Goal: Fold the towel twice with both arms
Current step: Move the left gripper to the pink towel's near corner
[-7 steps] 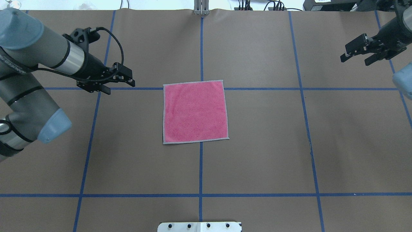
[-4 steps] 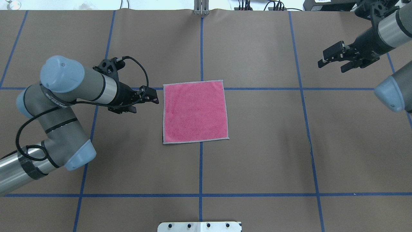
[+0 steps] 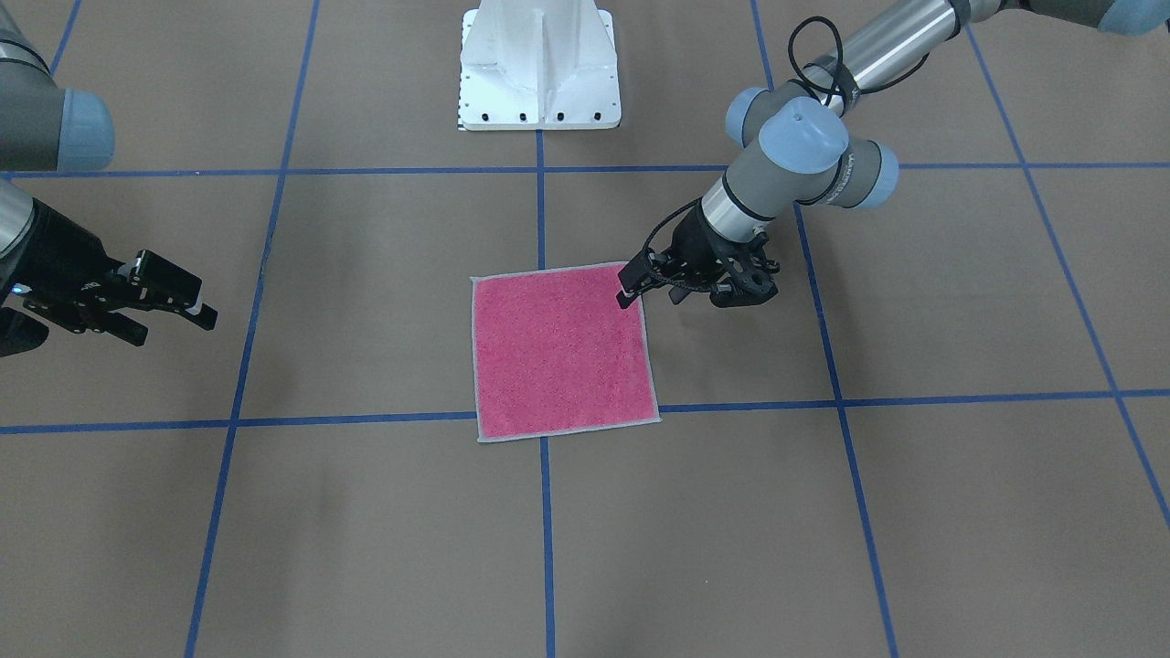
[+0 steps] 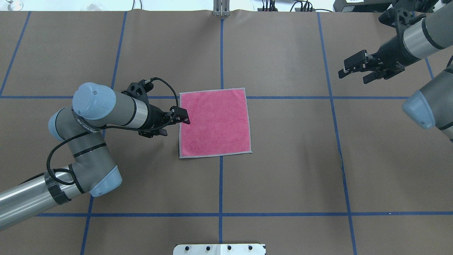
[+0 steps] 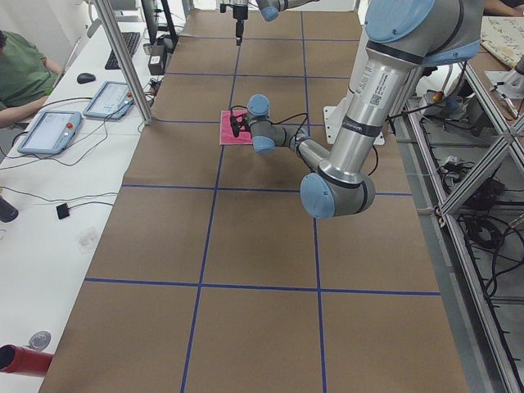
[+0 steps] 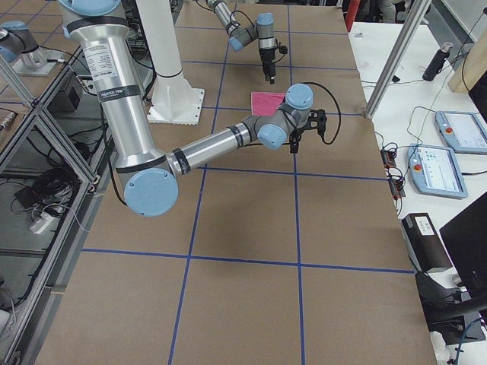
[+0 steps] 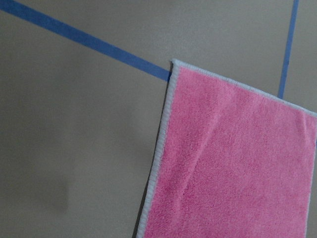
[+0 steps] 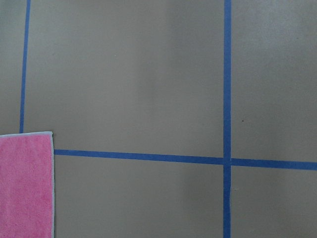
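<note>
Towel: the towel (image 4: 214, 122) lies flat and unfolded at the middle of the table (image 4: 283, 184), pink face up, grey hem showing all round, its far edge along a blue tape line (image 4: 290, 97).
Axis: it is square, so no long side to pick; its edges run close to square with the tape grid.
Nearer arm: the left, by a long way. The left claw (image 4: 176, 126) is right at the towel's left edge, about midway along it, one finger over the pink just inside the hem, the other outside on the bare table side.
Left claw state: spread apart and empty. Whether the tips touch the cloth I cannot tell.
Left arm pose: elbow bent low over the table, forearm pointing across toward the towel, wrist tipped down. Its wrist camera looks along the left hem to the far-left corner.
Right claw: the right claw (image 4: 353, 78) hangs well apart, beyond the towel's far-right corner, fingers parted, nothing in them.
Right arm pose: reaching in from the right edge, claw aimed toward the table's middle.
Judgement: the towel lies to the right of the left claw and to the near-left of the right one. No fold made yet; the right arm looks to have the longer trip before any two-handed lift.
</note>
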Controlling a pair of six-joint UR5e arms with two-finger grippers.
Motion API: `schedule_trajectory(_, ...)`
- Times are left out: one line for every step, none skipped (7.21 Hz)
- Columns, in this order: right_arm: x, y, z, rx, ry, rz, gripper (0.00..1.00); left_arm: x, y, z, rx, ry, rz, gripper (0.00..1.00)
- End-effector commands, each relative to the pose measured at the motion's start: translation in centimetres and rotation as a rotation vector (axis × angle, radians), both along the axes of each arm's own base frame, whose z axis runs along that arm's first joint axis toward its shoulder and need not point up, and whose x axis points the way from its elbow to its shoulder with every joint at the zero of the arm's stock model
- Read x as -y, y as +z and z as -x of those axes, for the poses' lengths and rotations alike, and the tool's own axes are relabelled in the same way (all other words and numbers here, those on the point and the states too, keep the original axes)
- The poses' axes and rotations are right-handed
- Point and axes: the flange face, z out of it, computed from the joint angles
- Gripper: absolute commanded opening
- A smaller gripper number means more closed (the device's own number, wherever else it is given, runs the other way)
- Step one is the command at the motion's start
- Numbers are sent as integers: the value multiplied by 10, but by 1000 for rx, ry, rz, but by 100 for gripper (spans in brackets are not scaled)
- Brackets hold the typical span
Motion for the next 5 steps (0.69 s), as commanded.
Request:
schedule_trajectory(-2,0,5,0,-6,3,100,-7,-2,-4,-5,18,5,100)
schedule_trajectory(-1,0,6,0,-8,3,100,-10,1,-4,0,23,9,100)
schedule_trajectory(-2,0,7,1,-11,3,100,-21,2,-13,1,46,10,100)
schedule_trajectory(-2,0,8,1,-11,5,100,-27,4,-19,3,57,16,99)
schedule_trajectory(-2,0,8,1,-11,5,100,-33,4,-24,5,67,18,99)
